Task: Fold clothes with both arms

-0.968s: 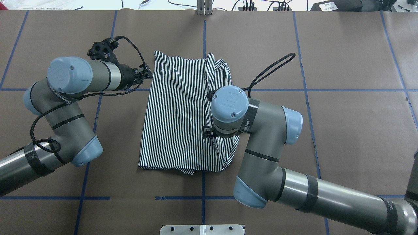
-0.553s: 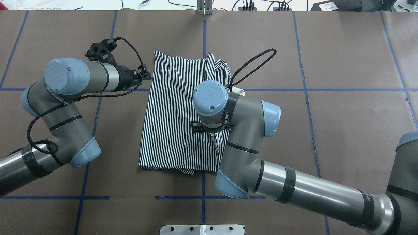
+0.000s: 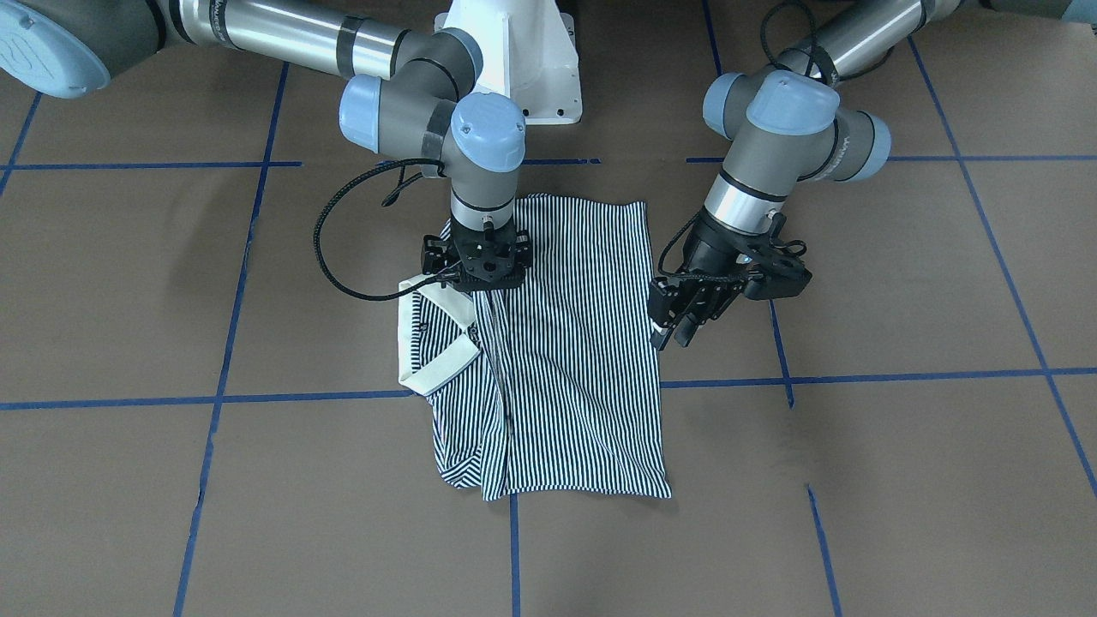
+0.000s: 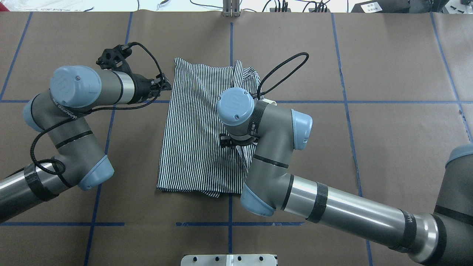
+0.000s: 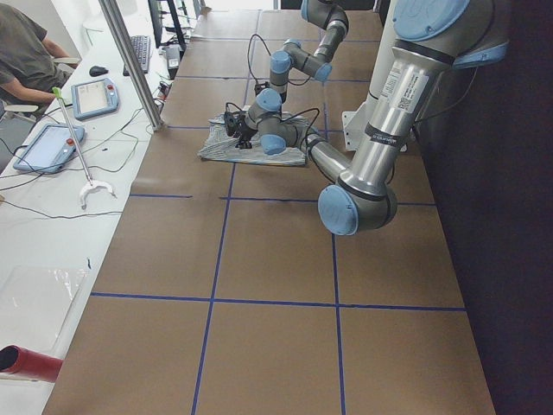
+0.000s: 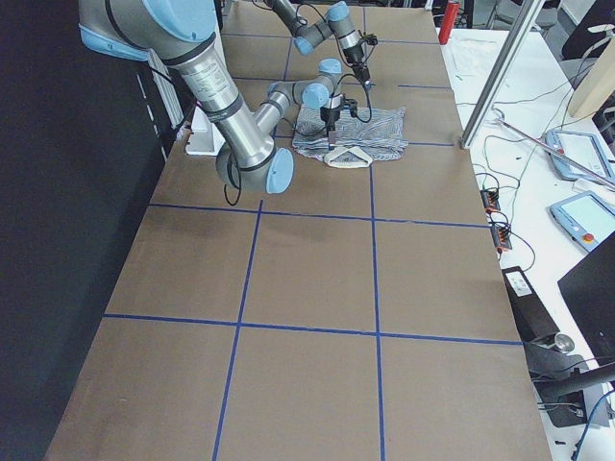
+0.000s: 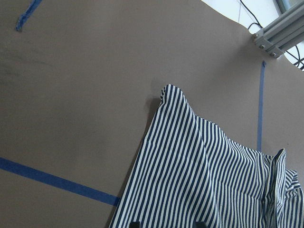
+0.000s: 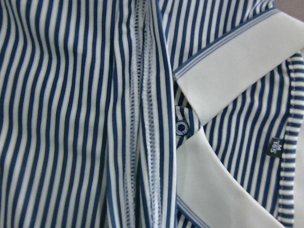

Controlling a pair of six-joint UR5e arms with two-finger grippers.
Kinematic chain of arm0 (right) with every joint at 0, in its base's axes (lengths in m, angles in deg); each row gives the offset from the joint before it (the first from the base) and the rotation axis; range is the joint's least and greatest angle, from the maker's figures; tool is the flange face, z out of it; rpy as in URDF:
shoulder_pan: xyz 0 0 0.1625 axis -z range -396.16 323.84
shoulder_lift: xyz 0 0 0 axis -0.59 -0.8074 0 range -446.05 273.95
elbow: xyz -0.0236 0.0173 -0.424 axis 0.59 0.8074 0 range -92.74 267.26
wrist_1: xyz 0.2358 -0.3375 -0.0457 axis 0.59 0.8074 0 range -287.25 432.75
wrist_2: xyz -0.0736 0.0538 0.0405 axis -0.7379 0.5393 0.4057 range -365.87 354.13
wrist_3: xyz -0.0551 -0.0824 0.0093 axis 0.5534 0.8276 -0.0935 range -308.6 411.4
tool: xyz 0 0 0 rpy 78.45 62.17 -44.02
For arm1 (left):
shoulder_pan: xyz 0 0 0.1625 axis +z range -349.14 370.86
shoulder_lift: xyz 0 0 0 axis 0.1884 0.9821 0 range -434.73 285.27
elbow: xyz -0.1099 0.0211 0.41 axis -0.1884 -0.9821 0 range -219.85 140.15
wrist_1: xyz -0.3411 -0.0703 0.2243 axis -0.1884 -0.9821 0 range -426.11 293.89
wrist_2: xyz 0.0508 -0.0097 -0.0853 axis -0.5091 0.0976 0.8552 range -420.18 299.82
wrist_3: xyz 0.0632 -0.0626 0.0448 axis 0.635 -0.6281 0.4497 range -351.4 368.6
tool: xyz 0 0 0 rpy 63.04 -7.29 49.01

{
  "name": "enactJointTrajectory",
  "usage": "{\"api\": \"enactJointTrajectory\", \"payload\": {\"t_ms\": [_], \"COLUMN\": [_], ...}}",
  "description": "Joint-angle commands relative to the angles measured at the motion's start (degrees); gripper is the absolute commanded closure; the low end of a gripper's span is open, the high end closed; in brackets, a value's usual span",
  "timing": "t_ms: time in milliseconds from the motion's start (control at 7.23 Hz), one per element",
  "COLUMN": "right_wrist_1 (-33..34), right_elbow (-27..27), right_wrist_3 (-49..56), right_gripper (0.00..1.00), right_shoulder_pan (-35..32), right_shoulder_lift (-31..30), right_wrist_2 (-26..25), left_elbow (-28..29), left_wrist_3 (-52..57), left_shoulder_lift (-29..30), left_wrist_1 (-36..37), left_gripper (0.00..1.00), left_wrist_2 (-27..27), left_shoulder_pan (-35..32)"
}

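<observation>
- Noting polo shirt [image 3: 566, 377] flat on brown table [image 3: 857, 480], folded lengthwise, cream collar [image 3: 437, 368] turned up along one long edge.
- Finding right gripper [image 3: 476, 278] pointed straight down onto shirt, just beside collar; cannot tell whether fingers are apart or clamped.
- Finding left gripper [image 3: 671, 334] just beside shirt's opposite long edge, fingers apart, holding nothing.
- Seeing button [image 8: 181, 127] and small logo [image 8: 275, 146] close below right wrist camera.

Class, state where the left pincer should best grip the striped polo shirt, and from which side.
Probably the far corner of the polo shirt on the robot's left, approached low from that side: that edge lies flat and free beside the left pincer, while the collar side is bunched.
</observation>
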Motion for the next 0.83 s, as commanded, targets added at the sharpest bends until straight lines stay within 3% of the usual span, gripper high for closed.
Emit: {"api": "enactJointTrajectory", "payload": {"t_ms": [0, 415, 553, 692], "right_wrist_1": [0.00, 0.26, 0.26, 0.18], "right_elbow": [0.87, 1.05, 0.44, -5.31], "right_wrist_3": [0.09, 1.84, 4.28, 7.79], "right_gripper": [0.00, 0.00, 0.00, 0.00], "right_shoulder_pan": [-0.04, -1.35, -2.66, -4.33], "right_shoulder_lift": [0.30, -0.57, -2.84, -9.73], "right_wrist_2": [0.15, 1.99, 3.91, 5.24], "left_elbow": [-0.33, -0.42, -0.51, -0.95], "left_wrist_3": [0.00, 0.00, 0.00, 0.00], "left_shoulder_lift": [-0.03, -0.03, -0.03, -0.12], "left_wrist_1": [0.00, 0.00, 0.00, 0.00], "left_gripper": [0.51, 0.51, 0.51, 0.50], "left_wrist_2": [0.00, 0.00, 0.00, 0.00], "left_shoulder_pan": [-0.06, -0.06, -0.06, -0.06]}}
